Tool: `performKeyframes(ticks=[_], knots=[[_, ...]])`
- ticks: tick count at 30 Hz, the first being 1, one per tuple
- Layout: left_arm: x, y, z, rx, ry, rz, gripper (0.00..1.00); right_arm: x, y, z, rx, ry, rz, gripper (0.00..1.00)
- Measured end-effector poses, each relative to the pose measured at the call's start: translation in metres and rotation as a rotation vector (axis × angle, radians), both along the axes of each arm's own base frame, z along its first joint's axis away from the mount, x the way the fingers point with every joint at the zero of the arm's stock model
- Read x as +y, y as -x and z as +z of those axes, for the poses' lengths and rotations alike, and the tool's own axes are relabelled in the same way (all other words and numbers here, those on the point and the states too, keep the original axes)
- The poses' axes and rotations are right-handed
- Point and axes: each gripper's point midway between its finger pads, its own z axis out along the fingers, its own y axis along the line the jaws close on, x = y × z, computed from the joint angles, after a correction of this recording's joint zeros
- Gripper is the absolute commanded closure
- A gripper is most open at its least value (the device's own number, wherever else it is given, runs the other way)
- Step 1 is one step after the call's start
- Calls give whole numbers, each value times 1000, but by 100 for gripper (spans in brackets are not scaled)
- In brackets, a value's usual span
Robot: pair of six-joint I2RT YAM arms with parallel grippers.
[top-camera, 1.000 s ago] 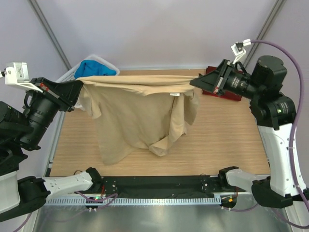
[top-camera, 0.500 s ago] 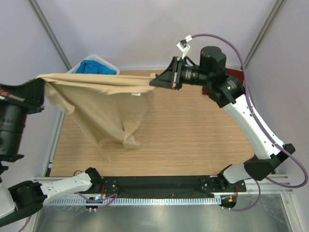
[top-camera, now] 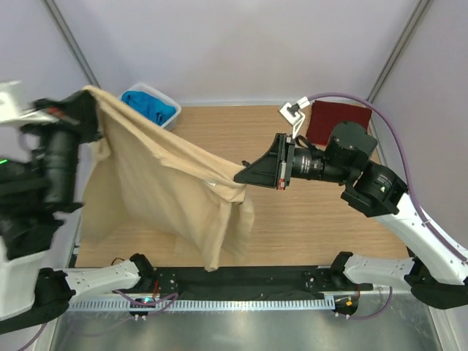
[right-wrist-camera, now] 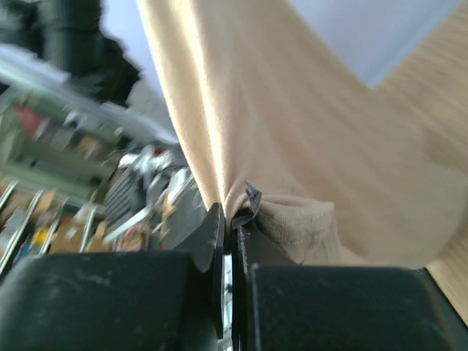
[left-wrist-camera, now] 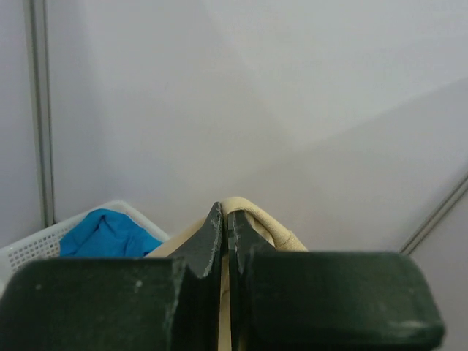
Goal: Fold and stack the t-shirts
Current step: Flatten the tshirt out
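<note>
Hanging creased, tan t-shirt (top-camera: 164,194) spans mid-air | left gripper (left-wrist-camera: 224,218) clamps it; right gripper (right-wrist-camera: 228,219) clamps it

A white lattice basket (left-wrist-camera: 29,247) sits at the wooden table's (top-camera: 311,227) far left corner.

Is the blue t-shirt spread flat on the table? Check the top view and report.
No, the blue t-shirt lies bunched inside the white basket at the table's far left corner.
</note>
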Motion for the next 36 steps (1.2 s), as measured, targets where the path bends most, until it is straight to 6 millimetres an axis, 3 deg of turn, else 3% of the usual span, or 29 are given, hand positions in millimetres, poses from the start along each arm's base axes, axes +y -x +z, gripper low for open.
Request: performKeyframes(ticks=[3, 6, 8, 12, 14, 16, 19, 20, 22, 23, 24, 28, 31, 33, 36], knots=[[-58, -51, -35, 69, -101, 26, 100, -9, -31, -36, 75, 128, -198, 99], [-123, -108, -90, 167, -219, 25, 100, -30, -74, -103, 177, 314, -434, 99], [-171, -157, -146, 257, -307, 8, 100, -60, -105, -163, 278, 456, -593, 99], [-225, -232, -280, 470, -464, -30, 100, -142, -148, -271, 531, 662, -872, 99], [-246, -262, -342, 563, -509, -70, 100, -175, -157, -308, 642, 723, -962, 99], [-265, -292, -392, 637, -536, -100, 100, -192, -165, -334, 706, 772, -993, 99], [-290, -331, -439, 691, -557, -124, 100, -215, -187, -357, 750, 818, -1033, 99], [-300, -345, -448, 694, -555, -136, 99, -221, -195, -366, 758, 845, -1035, 98], [-313, -363, -456, 689, -546, -155, 59, -232, -213, -380, 766, 901, -1032, 94], [-316, -370, -457, 686, -533, -160, 43, -237, -222, -385, 767, 923, -1032, 91], [-314, -373, -458, 691, -520, -161, 34, -243, -232, -390, 766, 952, -1034, 88], [-287, -384, -438, 715, -460, -108, 25, -265, -262, -404, 740, 1068, -1029, 63], [-260, -375, -419, 760, -435, -61, 31, -278, -268, -405, 714, 1140, -1027, 56], [-239, -353, -408, 811, -406, -41, 40, -284, -265, -401, 699, 1177, -1025, 52], [-215, -293, -389, 868, -348, -67, 49, -287, -257, -396, 681, 1201, -1014, 50]])
